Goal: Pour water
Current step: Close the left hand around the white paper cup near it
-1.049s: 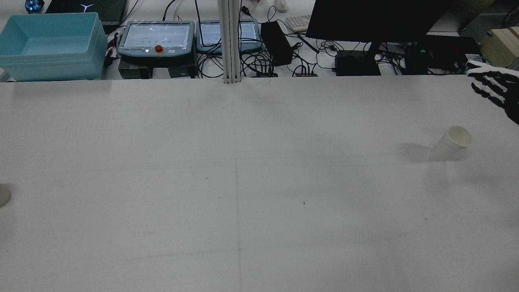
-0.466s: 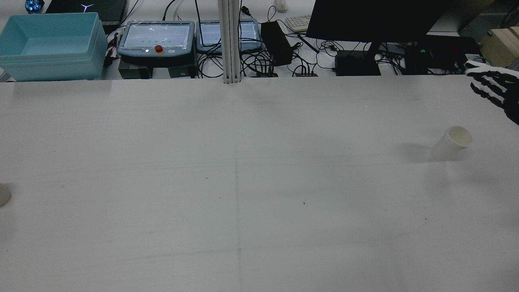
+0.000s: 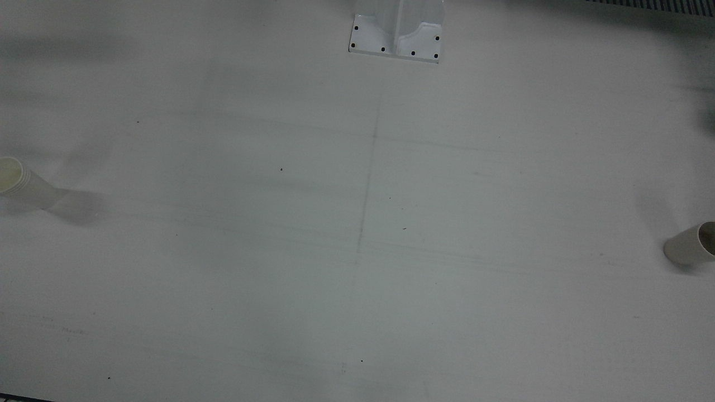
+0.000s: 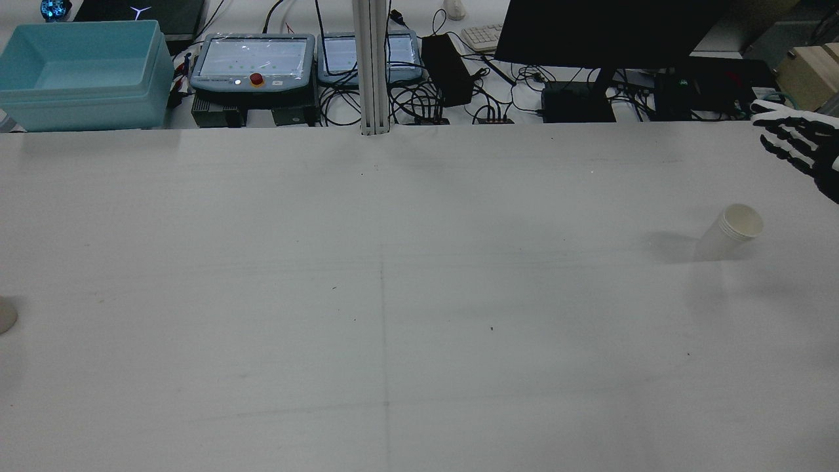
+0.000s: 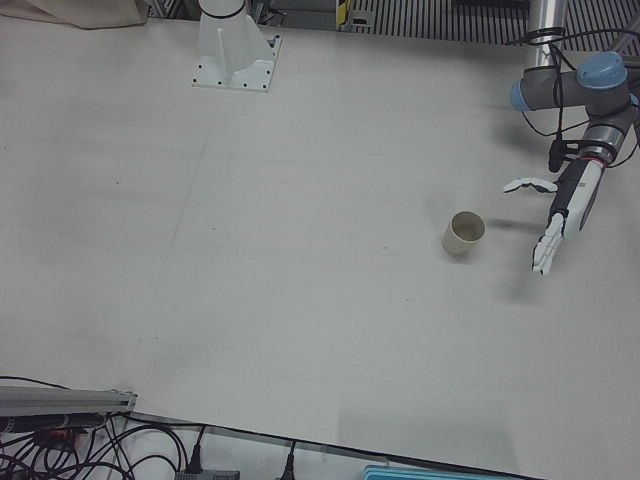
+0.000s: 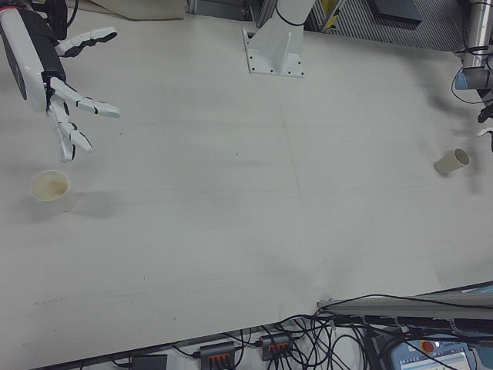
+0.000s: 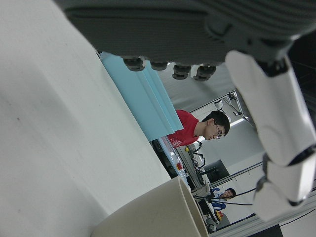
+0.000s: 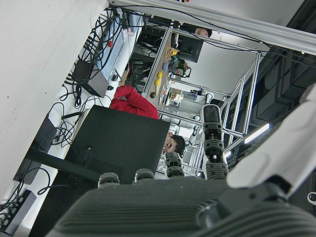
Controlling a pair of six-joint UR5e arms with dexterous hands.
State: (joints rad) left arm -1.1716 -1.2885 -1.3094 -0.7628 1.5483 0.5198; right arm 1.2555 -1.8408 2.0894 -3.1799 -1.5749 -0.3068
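- Front view: showing no hand at all; standing at opposite table [image 3: 357,234] edges, well apart, a stacked paper cup [image 3: 22,187] on the view's left and a single paper cup [image 3: 690,245] on the right, probably one apiece for each arm.
- Rear view: hovering fingers-spread and empty at the far right, the right hand [image 4: 796,141], near the stacked cup [image 4: 737,229] but not touching; peeking in at the left edge, the other cup [image 4: 5,313].
- Left-front view: hanging spread and empty just beside the single cup [image 5: 464,232], the left hand [image 5: 552,235]; looking empty inside, no water discernible.
- Right-front view: poising open above the stacked cup [image 6: 51,187], seemingly readying a grasp; contents too dim for telling.
- Left hand view: filling the lower frame, the cup's rim [image 7: 163,212].
- Right hand view: showing no cup.
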